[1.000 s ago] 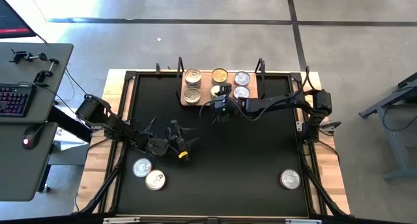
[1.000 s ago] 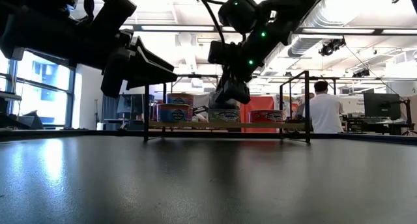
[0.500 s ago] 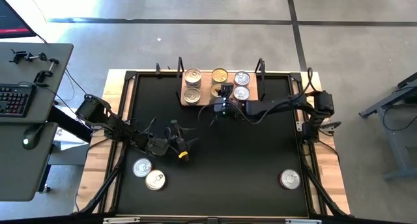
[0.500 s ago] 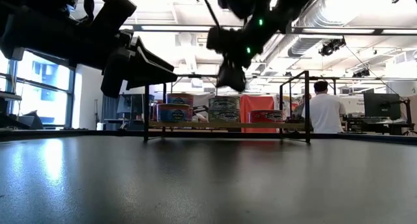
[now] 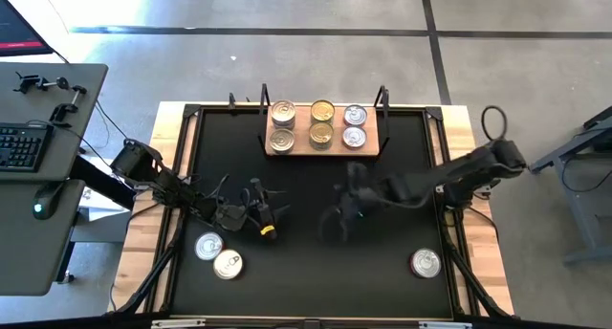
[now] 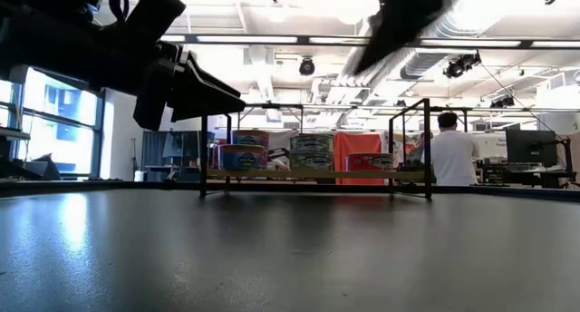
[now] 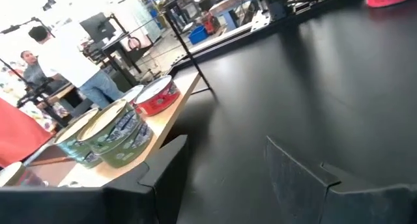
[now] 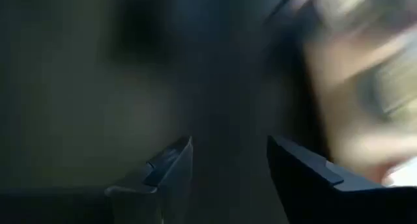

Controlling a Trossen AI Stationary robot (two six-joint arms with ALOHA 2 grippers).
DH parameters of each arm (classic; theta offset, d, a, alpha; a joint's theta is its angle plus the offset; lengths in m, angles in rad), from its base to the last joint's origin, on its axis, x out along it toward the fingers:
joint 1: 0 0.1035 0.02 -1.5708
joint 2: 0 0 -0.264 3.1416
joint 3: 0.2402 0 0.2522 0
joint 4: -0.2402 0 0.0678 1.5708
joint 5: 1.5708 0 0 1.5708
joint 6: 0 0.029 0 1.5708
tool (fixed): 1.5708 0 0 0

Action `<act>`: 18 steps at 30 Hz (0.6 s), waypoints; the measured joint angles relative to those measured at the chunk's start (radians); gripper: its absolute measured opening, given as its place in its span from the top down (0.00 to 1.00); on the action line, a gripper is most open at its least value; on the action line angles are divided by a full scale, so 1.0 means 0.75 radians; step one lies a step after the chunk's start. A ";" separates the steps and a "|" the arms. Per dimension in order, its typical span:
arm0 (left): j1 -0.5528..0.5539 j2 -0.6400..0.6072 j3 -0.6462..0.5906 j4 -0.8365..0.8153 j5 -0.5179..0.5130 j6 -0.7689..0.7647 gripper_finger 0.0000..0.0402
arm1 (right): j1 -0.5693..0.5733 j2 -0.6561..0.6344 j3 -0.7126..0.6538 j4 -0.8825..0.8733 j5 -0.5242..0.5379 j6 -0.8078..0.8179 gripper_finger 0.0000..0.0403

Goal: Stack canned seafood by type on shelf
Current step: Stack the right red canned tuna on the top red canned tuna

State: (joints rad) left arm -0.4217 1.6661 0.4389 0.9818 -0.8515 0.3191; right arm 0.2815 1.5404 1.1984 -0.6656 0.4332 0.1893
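- The shelf [image 5: 323, 143] stands at the far middle of the black surface [image 5: 382, 262], a light-wood board on a black wire frame.
- More than six tins sit on the shelf in three columns, with six lids showing from above: two silver lids [image 5: 282, 125] on the left, two gold lids [image 5: 322, 123] in the middle, two bluish-tinted lids [image 5: 355, 125] on the right.
- In the low view the middle column [image 6: 311, 152] shows as one tin stacked on another, with a red tin [image 6: 371, 161] to its right.
- The right end effector [image 5: 342, 214] hangs above the middle of the surface, well apart from the shelf; its fingers [image 8: 171, 164] are spread with nothing between them.
- The left end effector [image 5: 267, 216] waits over the left part of the surface, its fingers [image 7: 166, 162] spread and empty.
- Two silver tins [image 5: 219, 254] lie touching near the front left corner of the surface, just beside the left arm.
- One more tin [image 5: 426, 263] lies alone near the front right corner.
- A person [image 6: 450, 155] in a white top stands in the room beyond the surface.
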 joint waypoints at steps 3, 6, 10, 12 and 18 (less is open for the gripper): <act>0.003 0.000 0.000 0.002 0.054 -0.005 0.53 | 0.122 -0.033 0.000 -0.234 -0.303 0.467 0.53; 0.009 0.000 0.000 0.003 0.113 -0.006 0.53 | 0.296 -0.029 -0.002 -0.420 -0.429 0.888 0.53; 0.013 0.000 0.000 0.003 0.135 -0.007 0.53 | 0.552 0.009 -0.002 -0.587 -0.531 1.415 0.54; 0.013 0.000 0.000 0.003 0.136 -0.006 0.53 | 0.669 0.036 -0.002 -0.630 -0.561 1.658 0.58; 0.013 0.000 0.000 0.004 0.147 -0.005 0.53 | 0.884 0.142 -0.002 -0.695 -0.590 2.087 0.77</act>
State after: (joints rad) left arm -0.4122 1.6661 0.4389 0.9848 -0.7414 0.3153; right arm 0.9443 1.6471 1.1966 -1.1868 -0.0096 1.7547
